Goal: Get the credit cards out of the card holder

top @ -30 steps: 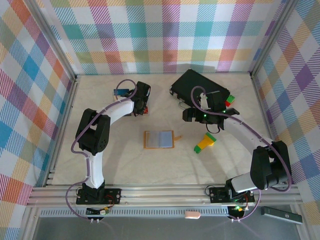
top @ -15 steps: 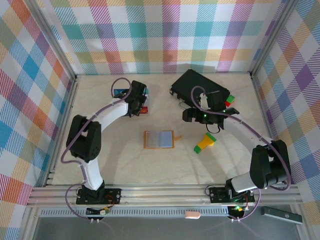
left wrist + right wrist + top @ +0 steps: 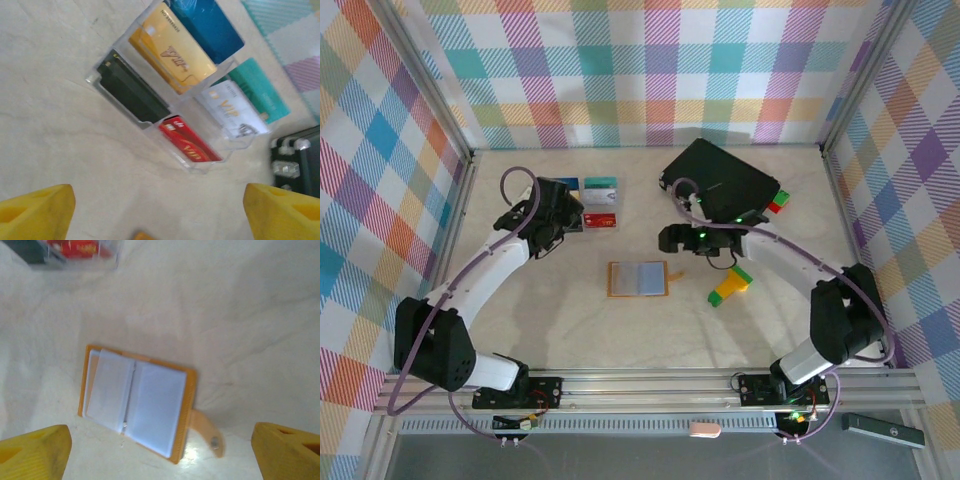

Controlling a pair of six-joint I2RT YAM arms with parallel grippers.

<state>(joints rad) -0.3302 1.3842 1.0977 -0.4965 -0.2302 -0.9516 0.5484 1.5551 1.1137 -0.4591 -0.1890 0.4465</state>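
We see plaid cloth walls (image 3: 650, 70) in pastel checks on three sides, hung on an aluminium frame (image 3: 620, 385). They enclose a cream table (image 3: 570, 320) with a faint marbled grain. A black hard case (image 3: 720, 180) lies at the far side, just beyond the right gripper (image 3: 670, 238).

The card holder (image 3: 135, 407) lies flat and spread open on the table ahead of the right jaws, apart from them. It has an orange-tan border and two grey-blue inner pockets. Its strap tab (image 3: 205, 432) sticks out towards the finger on the right of the wrist view. The right jaws stand released, with yellow fingers (image 3: 32, 450) wide apart and bare table between them.

The left gripper (image 3: 556, 218) is likewise spread wide and grasps nothing. Ahead of its jaws the credit cards (image 3: 170, 47) lie in a clear tray (image 3: 100, 75): blue-and-yellow, teal, grey-white, dark and red. They are well apart from the holder.

A green-and-yellow block (image 3: 731, 284) sits behind the right jaws, beside that arm.
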